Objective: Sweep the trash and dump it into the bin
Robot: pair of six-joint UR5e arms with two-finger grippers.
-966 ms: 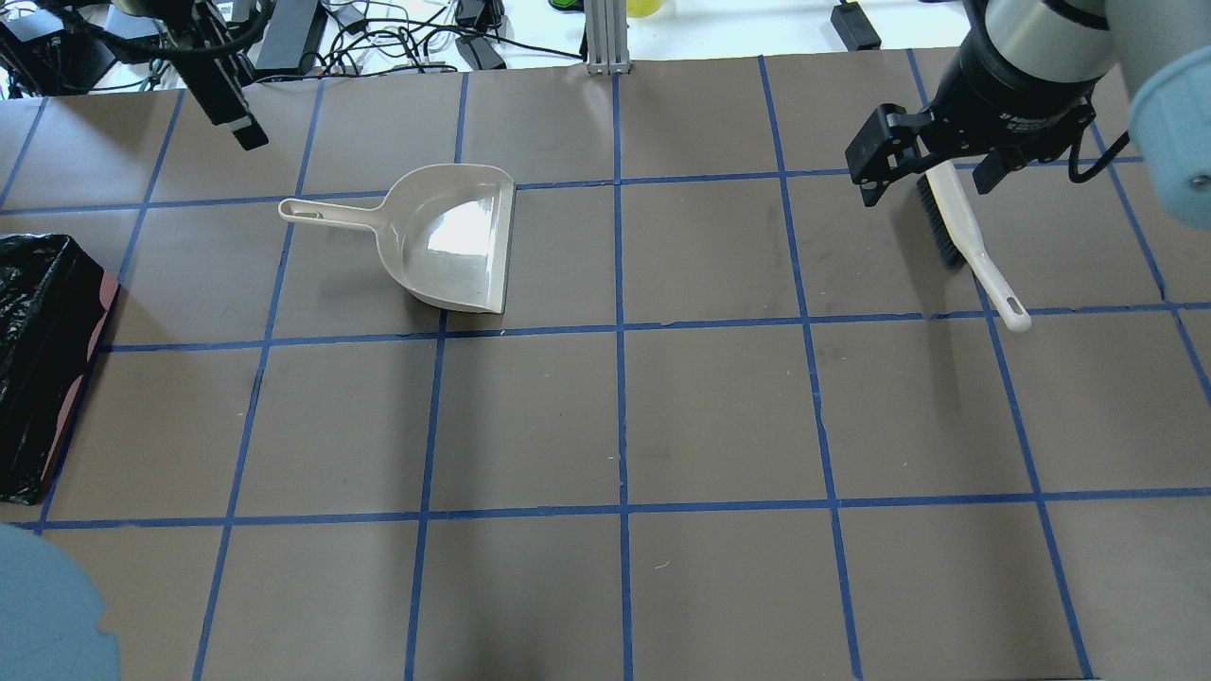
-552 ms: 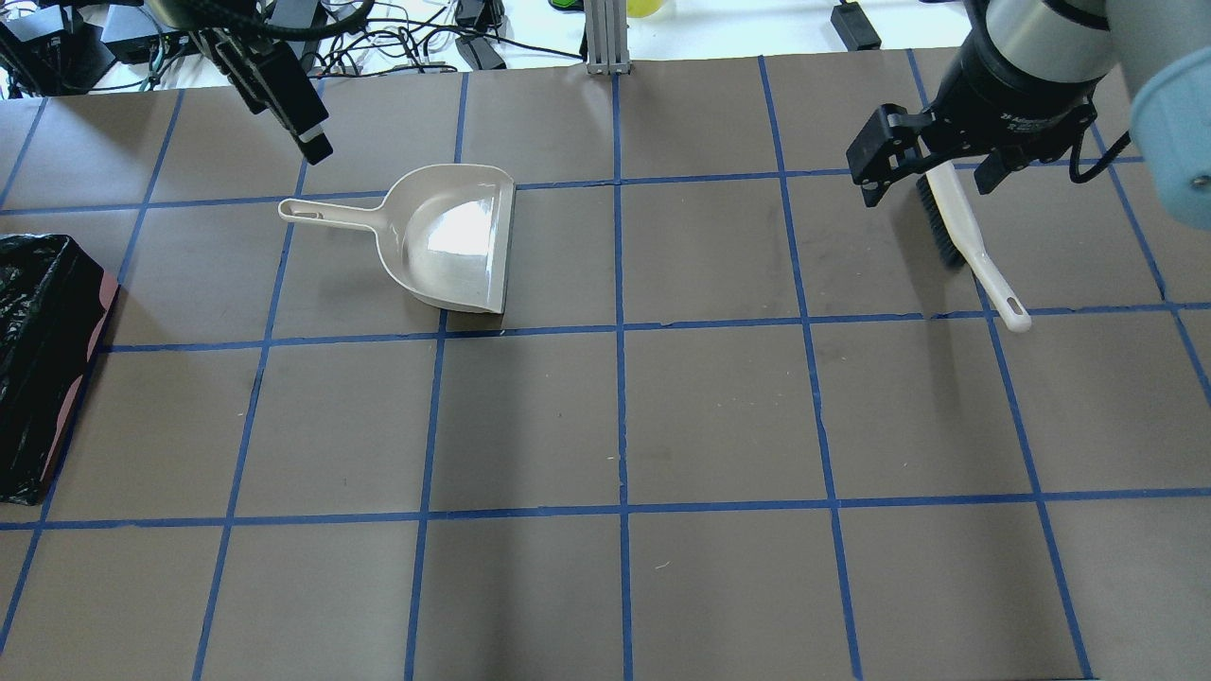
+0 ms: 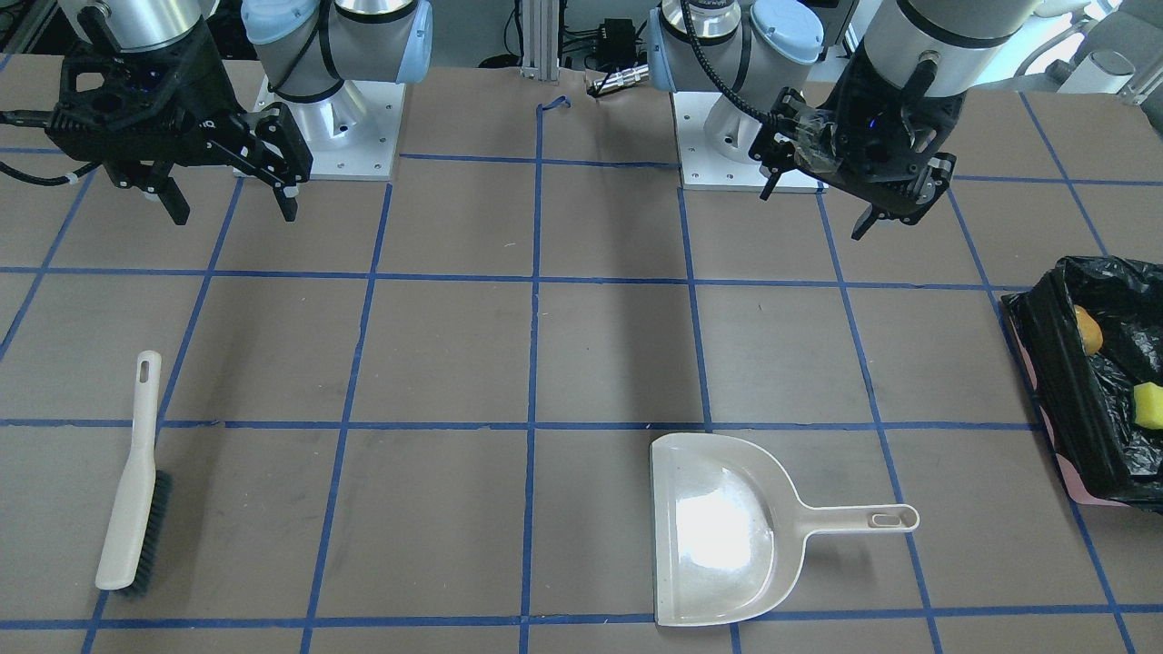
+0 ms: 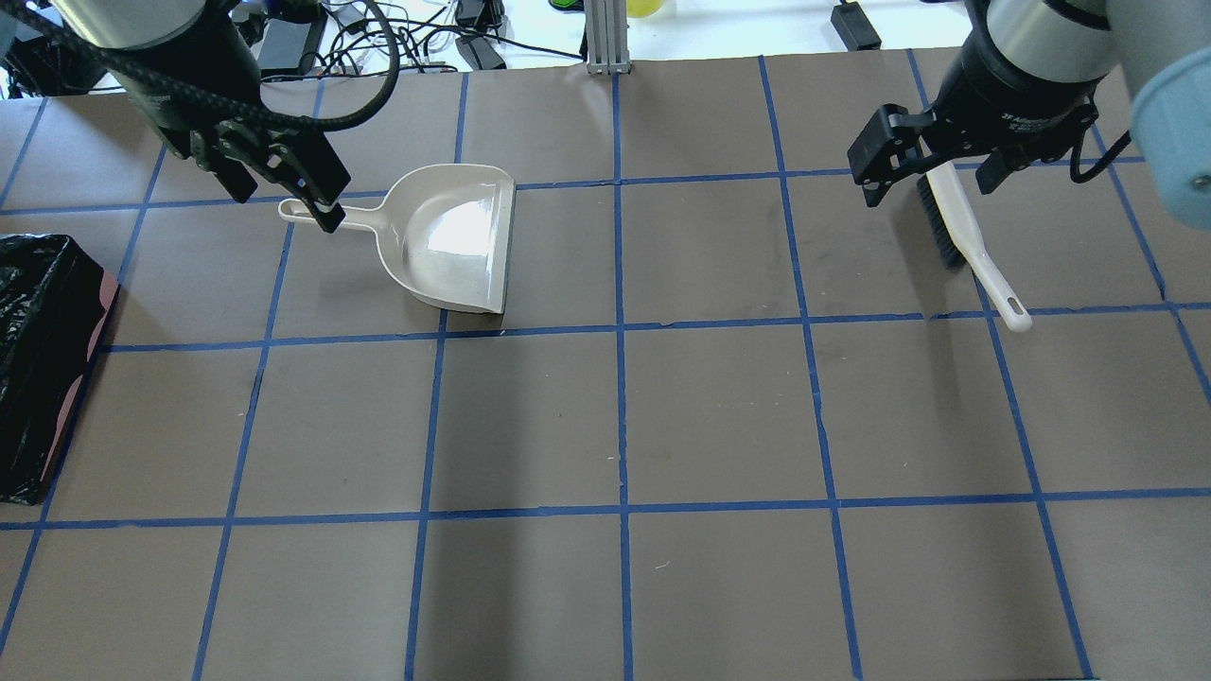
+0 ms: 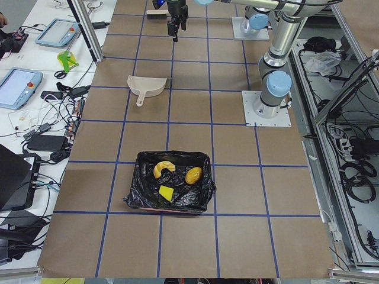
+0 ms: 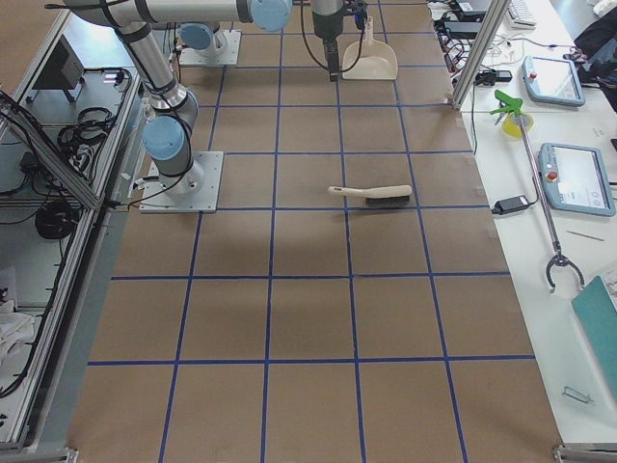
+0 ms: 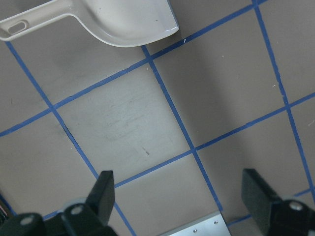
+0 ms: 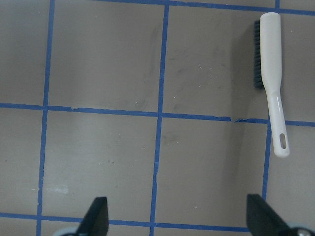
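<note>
Left tool, right tool gape empty

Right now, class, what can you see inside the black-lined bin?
Inside the bin lie three bits: a curved crescent slice, a brown lump and a yellow wedge. Anything beneath the crinkled folds of its bag is covered and cannot be seen.

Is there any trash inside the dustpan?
No, the dustpan shows only its bare, glossy inside, while the trash lies in the bin.
</note>
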